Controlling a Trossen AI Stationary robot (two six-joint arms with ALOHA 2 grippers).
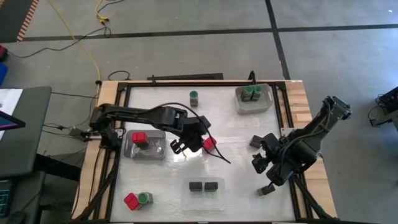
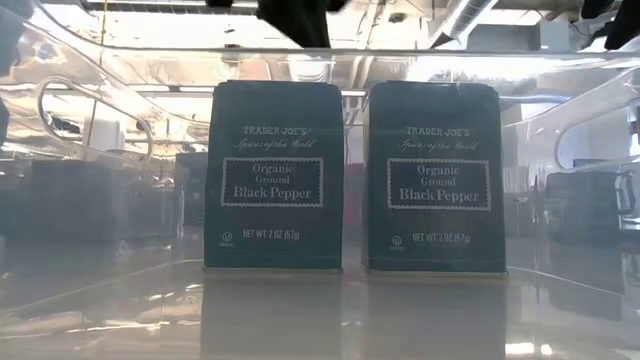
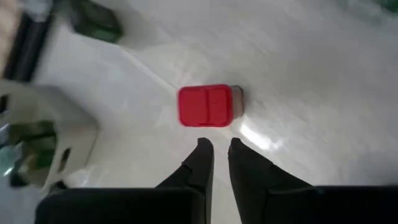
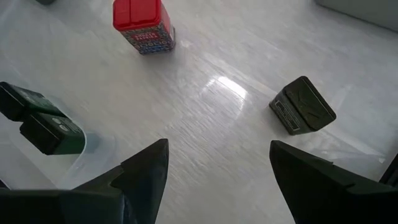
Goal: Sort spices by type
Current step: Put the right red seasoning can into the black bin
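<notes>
At the near left, a red spice (image 1: pixel 131 201) and a green jar (image 1: pixel 144 198) stand side by side. Two black boxes (image 1: pixel 205 186) sit in a clear tray (image 1: pixel 186 188) at near centre. The right gripper (image 1: pixel 266 167) is held wide open and empty at the right, with a black box (image 4: pixel 303 106) standing near it. The left gripper (image 1: pixel 186 146) is shut and empty at mid-table, just beside a red spice (image 1: pixel 209 144). Green jars (image 1: pixel 252 93) fill the far right tray (image 1: pixel 268 101).

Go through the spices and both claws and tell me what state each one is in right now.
Left claw: shut, empty, just short of the red spice.
Right claw: open, empty.
Red spice: upright on the table.
Black box: upright, loose on the table.
Black pepper boxes: two, upright, side by side in the clear tray.
</notes>
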